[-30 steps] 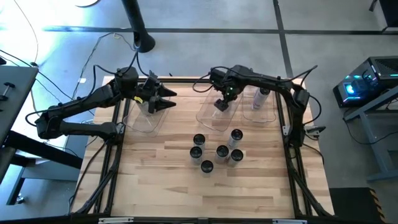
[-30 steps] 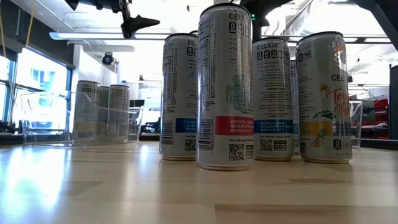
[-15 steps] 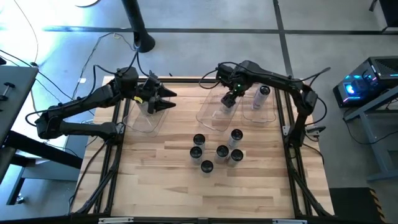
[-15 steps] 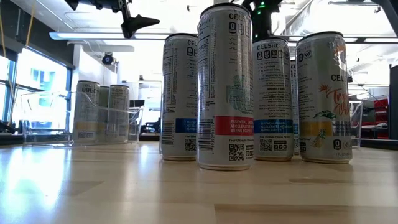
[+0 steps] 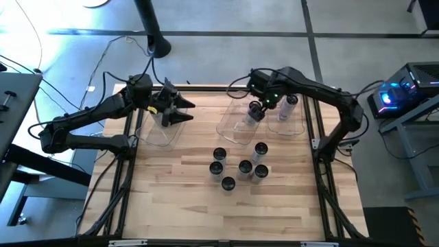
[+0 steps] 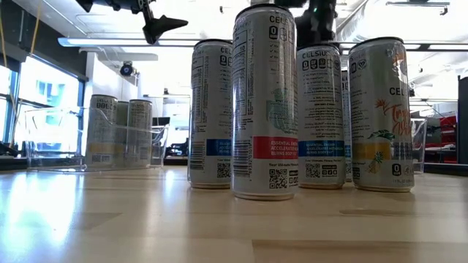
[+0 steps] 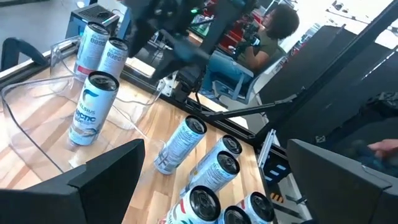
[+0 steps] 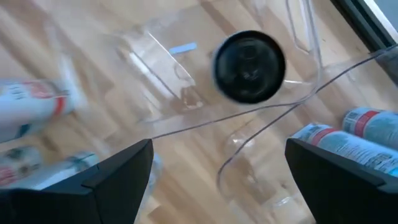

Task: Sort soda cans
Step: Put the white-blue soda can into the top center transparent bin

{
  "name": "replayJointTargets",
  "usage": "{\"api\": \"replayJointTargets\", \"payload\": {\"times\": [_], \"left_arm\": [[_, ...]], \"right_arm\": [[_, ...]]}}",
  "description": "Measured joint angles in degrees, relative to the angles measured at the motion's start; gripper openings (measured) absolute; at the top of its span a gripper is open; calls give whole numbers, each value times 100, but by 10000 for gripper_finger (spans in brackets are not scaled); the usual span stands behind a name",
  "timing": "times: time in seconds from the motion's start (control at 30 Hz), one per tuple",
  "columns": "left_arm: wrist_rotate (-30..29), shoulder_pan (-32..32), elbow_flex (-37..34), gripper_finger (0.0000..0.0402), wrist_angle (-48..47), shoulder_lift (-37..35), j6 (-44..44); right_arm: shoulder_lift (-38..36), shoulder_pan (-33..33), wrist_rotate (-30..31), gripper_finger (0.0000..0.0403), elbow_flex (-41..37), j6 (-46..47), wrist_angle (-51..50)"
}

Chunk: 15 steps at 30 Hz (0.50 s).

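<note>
Six soda cans (image 5: 239, 167) stand upright in a cluster at the table's middle; the low view shows them close up (image 6: 264, 102). One more soda can (image 8: 250, 65), dark top up, stands in the clear middle bin (image 5: 236, 127). My right gripper (image 5: 255, 113) hangs open above that bin, fingers pointing down, clear of the can (image 7: 92, 109). The right bin (image 5: 287, 118) holds cans (image 5: 291, 103). My left gripper (image 5: 184, 110) waits open and nearly level over the left bin (image 5: 159, 129).
Three clear bins stand in a row along the table's far side. The low view shows cans (image 6: 117, 131) in the bin on its left. Bare wood lies near the front edge (image 5: 219, 219). A person (image 7: 273, 31) sits beyond the table's right side.
My right gripper has risen from the middle bin and drifted toward the table's right edge, its fingers open throughout. The can under it stays standing in the bin. My left arm has kept still.
</note>
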Motion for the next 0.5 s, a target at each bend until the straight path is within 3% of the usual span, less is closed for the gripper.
{"api": "replayJointTargets", "payload": {"times": [0.23,0.5], "left_arm": [[280,86,0,385,18,0,125],[407,-84,0,385,29,36,310]], "right_arm": [[-461,745,-102,360,2,579,386],[-202,2049,-238,360,2,1910,398]]}}
